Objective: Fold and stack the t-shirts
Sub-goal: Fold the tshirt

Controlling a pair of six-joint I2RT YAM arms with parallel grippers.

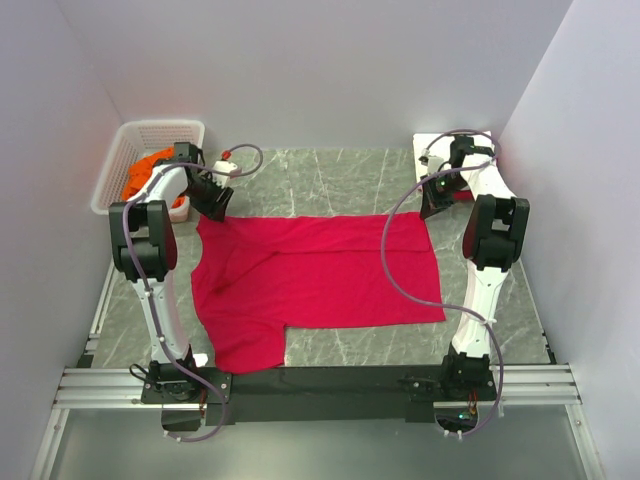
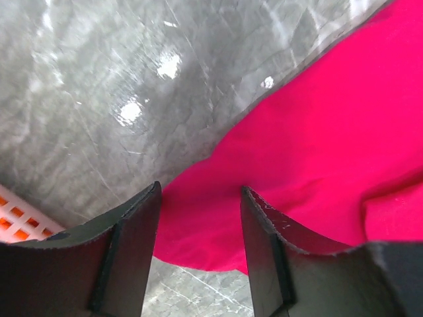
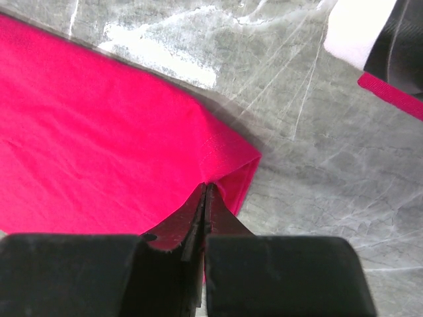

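Right wrist: my right gripper [image 3: 205, 198] pinches a corner of the crimson-red fabric t-shirt [image 1: 320, 275] near the counter's [image 1: 350, 170] far edge. My left gripper [image 2: 199, 191] straddles the hem, fingers wide. I judge it must clamp before the first fold.

We reach both arms far forward, our left gripper [image 2: 199, 198] with fingers spread apart and our right gripper [image 3: 205, 193] pinched closed on the red t-shirt's [image 3: 92, 139] corner.

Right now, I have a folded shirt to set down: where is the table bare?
Widest bare marble: the far strip behind the red t-shirt, right of the basket. A smaller patch lies in front, right of its near sleeve. Crowded: its far corners, at the left fingers and right fingers.
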